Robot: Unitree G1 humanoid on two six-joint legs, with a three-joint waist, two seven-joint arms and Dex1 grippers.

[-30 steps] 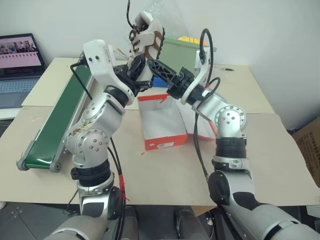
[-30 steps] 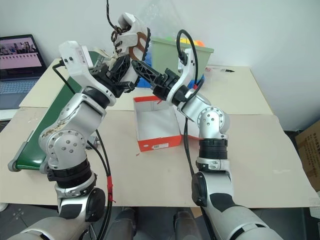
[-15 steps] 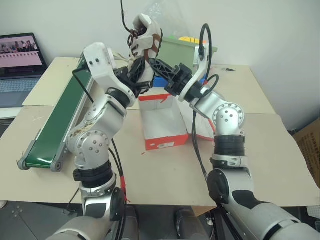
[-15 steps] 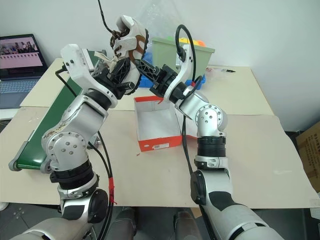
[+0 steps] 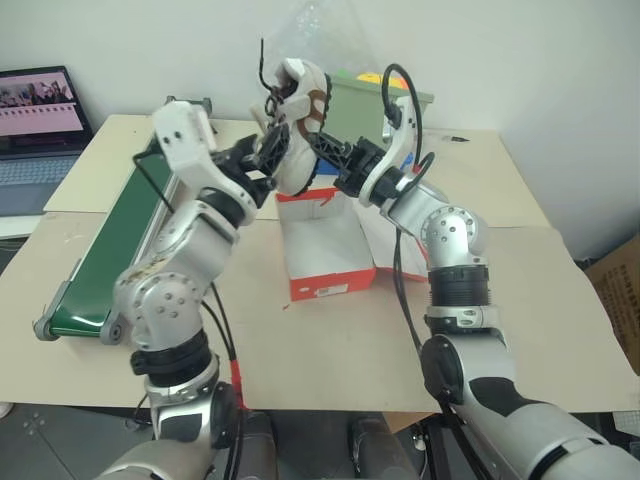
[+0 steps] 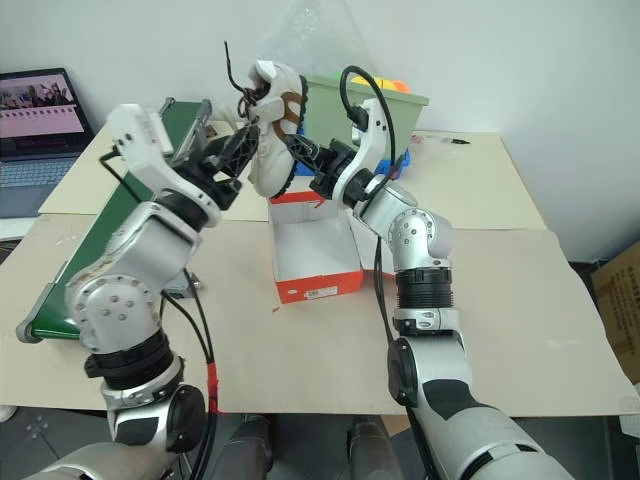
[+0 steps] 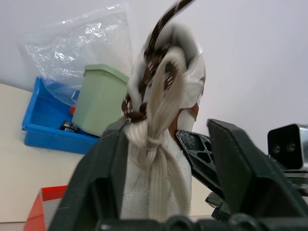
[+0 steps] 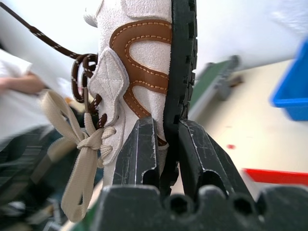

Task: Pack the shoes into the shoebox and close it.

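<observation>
Sneaker [image 6: 272, 122] is held upright above the open shoebox [image 6: 315, 250], long axis near vertical, sole toward the right pincer [image 8: 163, 144], which clamps its sole edge. Left pincer [image 7: 166, 159], previously closed, now stands open around it.

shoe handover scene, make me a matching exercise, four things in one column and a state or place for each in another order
Things:
1. cream suede sneaker with brown laces
2. red-orange cardboard shoebox
3. left gripper
4. right gripper

States or places:
A. open, fingers either side of the sneaker
B. clamped on the sneaker's dark sole edge
C. lid open, white inside, on the table
D. held in the air above the box

Pairs: 1-D, 2-C, 3-A, 4-B
</observation>
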